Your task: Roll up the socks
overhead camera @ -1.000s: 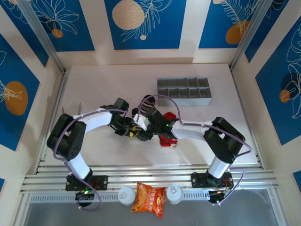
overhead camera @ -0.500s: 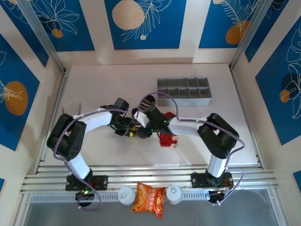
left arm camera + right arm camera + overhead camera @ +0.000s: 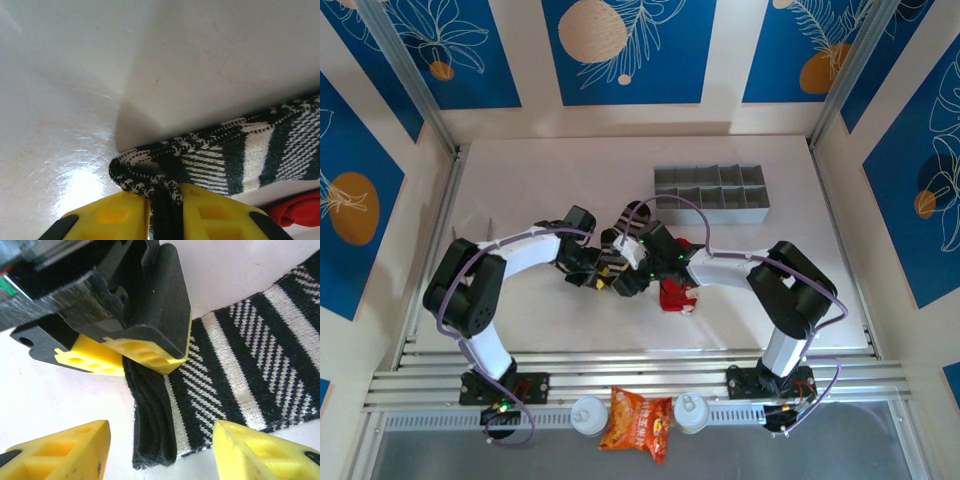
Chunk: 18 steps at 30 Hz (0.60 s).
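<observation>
Now the right gripper (image 3: 165,454), jaws apart, has edged in astride the black-and-white striped fabric sock (image 3: 240,375) near the grey compartment tray (image 3: 712,194); the left gripper (image 3: 162,212) pinches its cuff, so rolling looks ready to start

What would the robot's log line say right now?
left gripper: shut on striped sock, folded edge | right gripper: open, straddling that edge | red sock: lying beside striped sock

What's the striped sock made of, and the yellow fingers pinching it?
Striped sock: soft knitted fabric, matte; stitch loops and fuzzy edges show. Yellow fingers: probably moulded plastic or rubber, smooth, with recessed pockets; the look can't settle which.
</observation>
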{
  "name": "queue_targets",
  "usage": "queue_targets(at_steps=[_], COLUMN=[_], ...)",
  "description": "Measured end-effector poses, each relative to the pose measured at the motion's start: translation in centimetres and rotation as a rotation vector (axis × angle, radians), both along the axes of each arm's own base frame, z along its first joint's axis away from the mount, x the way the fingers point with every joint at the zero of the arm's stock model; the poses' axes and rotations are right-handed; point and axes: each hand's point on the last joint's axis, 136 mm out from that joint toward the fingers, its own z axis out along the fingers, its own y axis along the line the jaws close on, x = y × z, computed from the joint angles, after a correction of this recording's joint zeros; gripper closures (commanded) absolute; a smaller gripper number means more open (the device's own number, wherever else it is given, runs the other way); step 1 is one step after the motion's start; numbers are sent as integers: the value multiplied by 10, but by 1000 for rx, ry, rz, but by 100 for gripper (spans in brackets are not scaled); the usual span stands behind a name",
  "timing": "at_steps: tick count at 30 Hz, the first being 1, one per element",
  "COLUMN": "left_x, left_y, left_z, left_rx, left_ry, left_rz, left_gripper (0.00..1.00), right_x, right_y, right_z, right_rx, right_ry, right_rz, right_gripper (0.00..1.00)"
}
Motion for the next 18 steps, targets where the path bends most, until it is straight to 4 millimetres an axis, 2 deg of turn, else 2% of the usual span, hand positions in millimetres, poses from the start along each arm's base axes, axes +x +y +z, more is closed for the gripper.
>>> queue_targets(at_steps=[5,13,18], left_x=[1,0,1], left_y=[0,0,0], left_z=[-1,-1,0], left_rx=[6,8,7], left_ry=[8,11,9], left_rz=[0,-1,-4], left_gripper=[79,79,79], right_x=[5,1,0], right_y=[11,12,11], right_z=[6,0,-6], right_rx=[27,25,14], right_ry=[9,35,49], right_rz=[20,34,34], right_gripper=[46,46,53])
